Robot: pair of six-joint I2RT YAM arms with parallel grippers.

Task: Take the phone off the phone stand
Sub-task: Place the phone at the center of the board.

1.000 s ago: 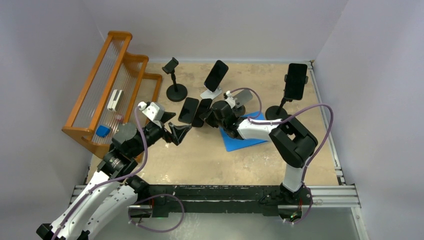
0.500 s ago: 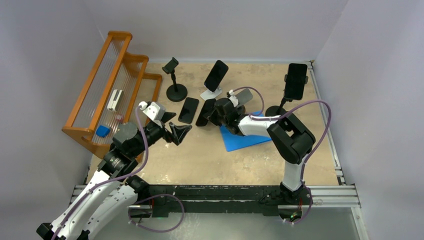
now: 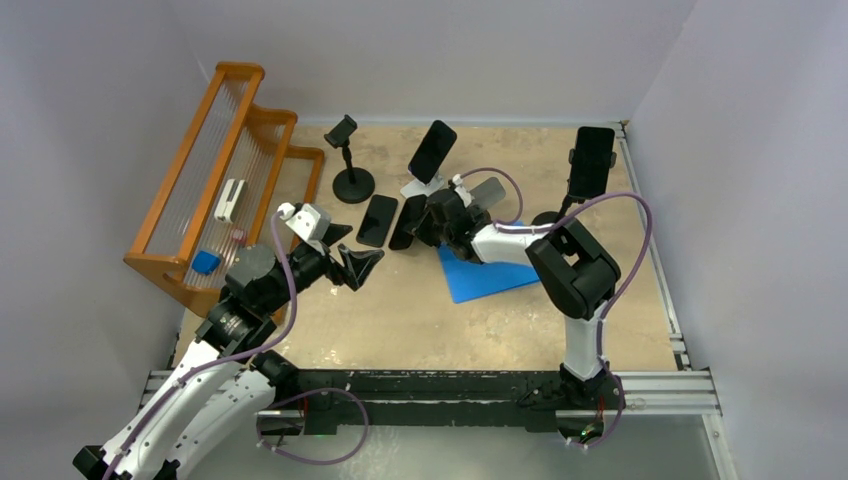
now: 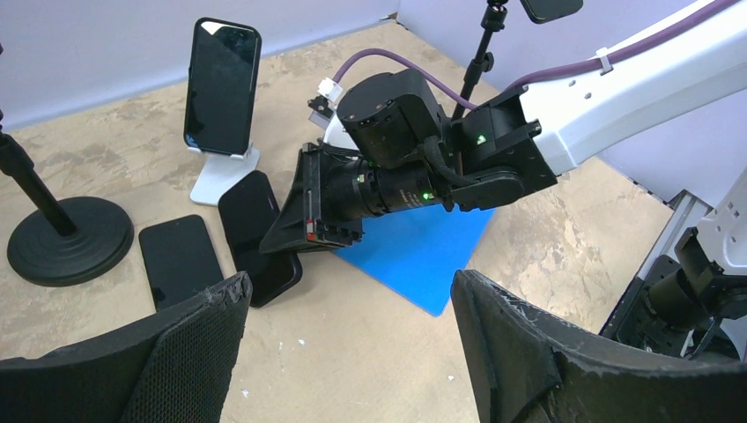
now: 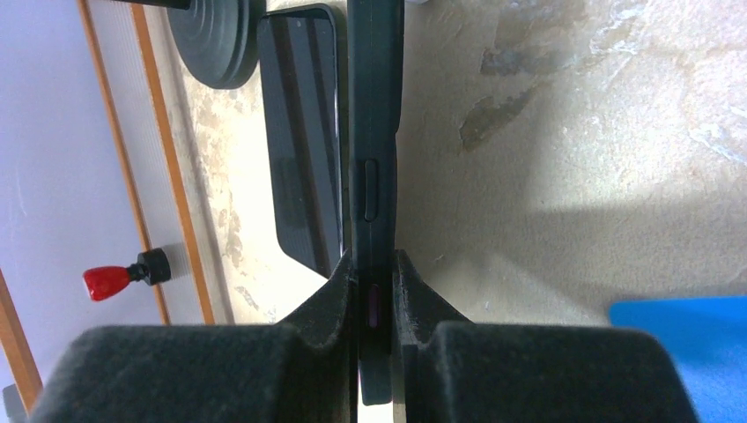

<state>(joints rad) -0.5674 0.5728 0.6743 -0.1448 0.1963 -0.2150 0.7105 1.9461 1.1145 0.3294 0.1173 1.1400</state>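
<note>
**Right pincer (image 5: pixel 374 269) pinches slim black smartphone (image 5: pixel 375 132) across its flat faces**

This phone is off any stand, tilted with its face mostly up low over the beige desk (image 5: pixel 573 132), just beside another black phone lying flat (image 5: pixel 304 132). I judge it stiff, light, smooth and breakable, so a hold on the faces near one end is good. The right arm reaches far forward with the wrist rolled sideways. The left pincer (image 4: pixel 351 291) hovers spread, apart from it.

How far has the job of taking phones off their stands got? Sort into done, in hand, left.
Done: the first phone lies flat on the table, near an empty black stand. In hand: the right gripper is shut on a second phone, held tilted beside it; the left gripper hangs open. Left: a third phone on the white stand, a fourth phone on the tall stand.
</note>
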